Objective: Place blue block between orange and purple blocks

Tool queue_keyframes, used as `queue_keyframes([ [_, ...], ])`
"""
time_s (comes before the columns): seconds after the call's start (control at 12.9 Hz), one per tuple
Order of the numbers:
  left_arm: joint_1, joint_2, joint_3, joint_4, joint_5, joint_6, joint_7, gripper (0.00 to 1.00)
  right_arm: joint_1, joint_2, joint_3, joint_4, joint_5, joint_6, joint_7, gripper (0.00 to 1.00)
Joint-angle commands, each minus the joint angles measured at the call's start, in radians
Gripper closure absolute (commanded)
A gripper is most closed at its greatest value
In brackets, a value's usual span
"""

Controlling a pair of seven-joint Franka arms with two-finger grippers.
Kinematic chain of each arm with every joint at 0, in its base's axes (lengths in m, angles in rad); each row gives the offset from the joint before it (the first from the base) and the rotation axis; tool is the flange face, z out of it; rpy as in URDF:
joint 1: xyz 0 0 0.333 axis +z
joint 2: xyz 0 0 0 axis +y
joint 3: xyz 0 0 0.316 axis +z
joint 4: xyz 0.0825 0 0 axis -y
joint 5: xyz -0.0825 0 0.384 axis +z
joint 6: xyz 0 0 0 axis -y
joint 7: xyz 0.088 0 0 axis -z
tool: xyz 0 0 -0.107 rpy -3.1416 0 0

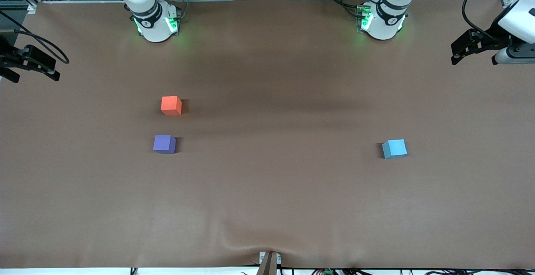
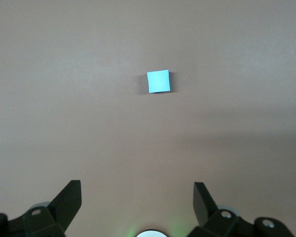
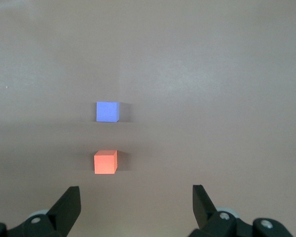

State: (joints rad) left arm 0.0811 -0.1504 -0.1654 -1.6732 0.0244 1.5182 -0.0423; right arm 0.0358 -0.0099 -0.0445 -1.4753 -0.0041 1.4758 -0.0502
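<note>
The blue block [image 1: 394,148] [image 2: 158,81] lies alone on the brown table toward the left arm's end. Toward the right arm's end sit the orange block [image 1: 171,105] [image 3: 105,162] and the purple block [image 1: 164,144] [image 3: 107,111], the purple one nearer the front camera, with roughly a block's width of bare table between them. My left gripper [image 2: 137,197] hangs high over the table, open and empty, well clear of the blue block. My right gripper [image 3: 136,200] is also high, open and empty, looking down on the orange and purple pair.
The brown table cover [image 1: 267,191] has a raised wrinkle at its front edge by a clip [image 1: 269,262]. The right arm's base [image 1: 154,20] and the left arm's base [image 1: 382,20] stand along the table edge farthest from the front camera.
</note>
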Motion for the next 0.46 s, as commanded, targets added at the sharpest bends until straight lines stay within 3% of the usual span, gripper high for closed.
queue_keyframes([
  [0.0, 0.006, 0.006, 0.007, 0.024, -0.008, -0.01, 0.032, 0.0, 0.003, 0.002, -0.003, 0.009, 0.003, -0.006, 0.001, 0.0],
  [0.39, 0.003, 0.008, 0.003, 0.026, -0.004, -0.009, 0.03, 0.0, 0.009, 0.002, -0.003, 0.009, 0.003, -0.005, 0.001, 0.0],
])
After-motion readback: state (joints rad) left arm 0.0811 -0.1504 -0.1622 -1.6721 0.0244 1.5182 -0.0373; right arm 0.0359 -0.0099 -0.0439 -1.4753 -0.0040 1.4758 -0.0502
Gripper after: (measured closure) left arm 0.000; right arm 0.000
